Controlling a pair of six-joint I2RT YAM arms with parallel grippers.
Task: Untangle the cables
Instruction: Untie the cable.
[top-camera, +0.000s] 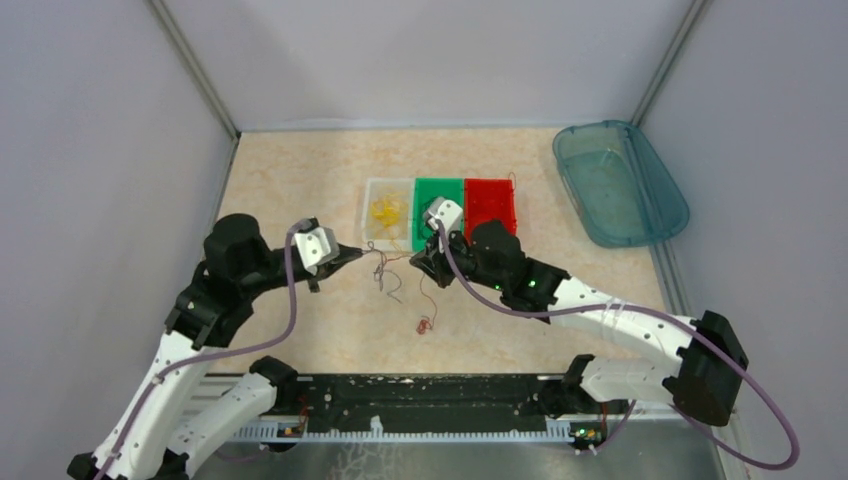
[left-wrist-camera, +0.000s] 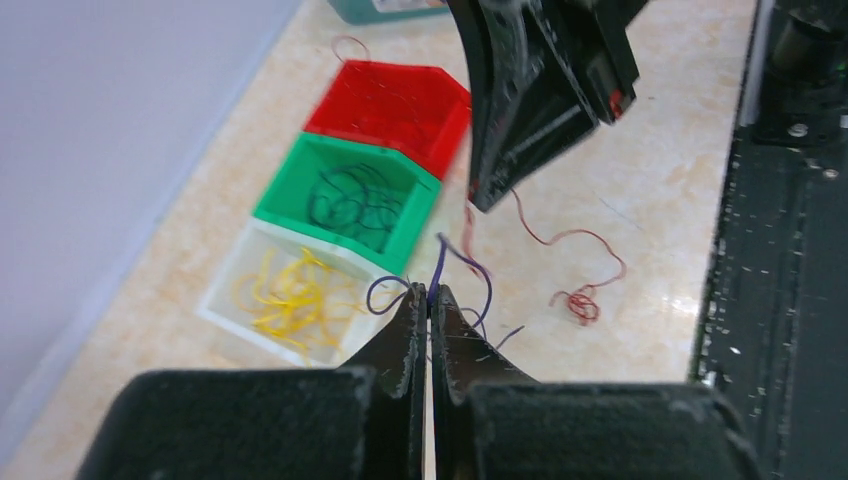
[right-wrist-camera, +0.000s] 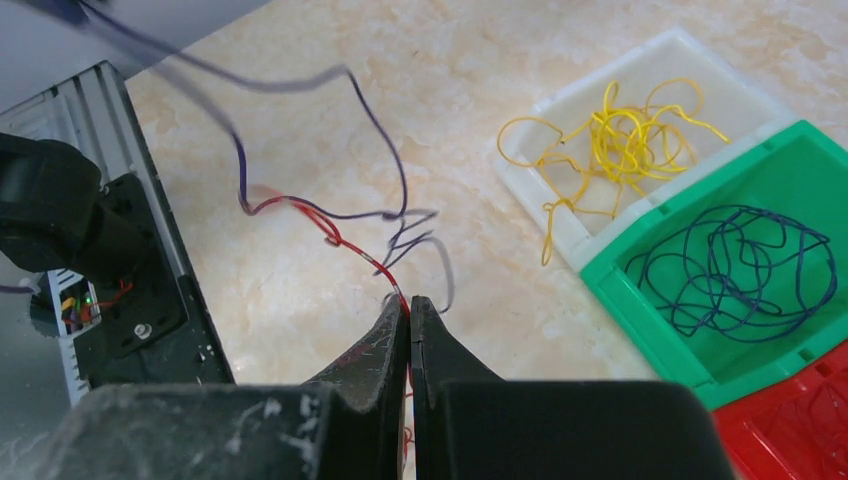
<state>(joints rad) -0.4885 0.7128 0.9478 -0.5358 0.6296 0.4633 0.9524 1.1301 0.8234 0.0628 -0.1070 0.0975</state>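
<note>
**Two arms, one knot: opposed grips on the tangled cables**

Two closed grips frame the work. Nearest the camera, the black base rail (top-camera: 420, 405) marks the near edge of the bench (top-camera: 300, 180). Just beyond it a curled end of the red wire (top-camera: 425, 322) lies loose on the surface. Above that, the left arm (top-camera: 240, 262) and right arm (top-camera: 560, 290) reach inward until their tips stand near one another, with the knot of cables (top-camera: 392, 272) strung between them.

The left jaws are fully closed on the purple wire (left-wrist-camera: 472, 272), which rises from their tips. The right jaws are likewise closed, pinching the red wire where it enters them. In the right wrist view the two strands cross and twist together well ahead of the right tips, so the knot sits nearer the left arm.

The strands' long axis runs left to right across the bench. Separation therefore probably calls for drawing the arms apart along that line. Bare bench lies toward the left wall and to the right.

Farther back, just beyond the jaws, stand the white bin (top-camera: 368, 232) holding yellow wires (top-camera: 388, 210), the green bin (top-camera: 440, 188) and the red bin (top-camera: 490, 200). These limit travel away from the bases. The blue tray (top-camera: 575, 185) rests at the far right.
</note>
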